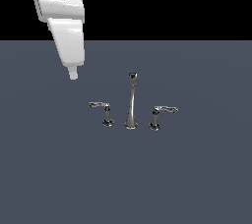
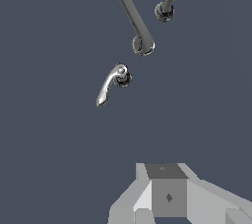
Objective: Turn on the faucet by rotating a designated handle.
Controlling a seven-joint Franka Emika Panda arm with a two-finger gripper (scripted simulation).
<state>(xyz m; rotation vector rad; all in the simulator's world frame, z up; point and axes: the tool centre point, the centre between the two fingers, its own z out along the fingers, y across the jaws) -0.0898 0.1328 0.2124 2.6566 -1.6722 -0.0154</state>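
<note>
The chrome faucet stands on the dark floor, with its tall curved spout (image 1: 131, 102) in the middle. The handle (image 1: 106, 113), a short post whose thin lever points to the exterior view's left, stands just left of the spout. Its twin handle (image 1: 157, 116) points right. My gripper (image 1: 73, 74) hangs above and behind the handle, well to its left, shut and empty. In the wrist view the gripper (image 2: 166, 183) is apart from the handle (image 2: 114, 83), whose lever points toward it. The spout base (image 2: 142, 45) and the twin (image 2: 169, 2) lie beyond.
The faucet set stands alone on a flat dark grey-blue surface (image 1: 197, 179). The white arm link (image 1: 61, 16) comes down from the exterior view's upper left.
</note>
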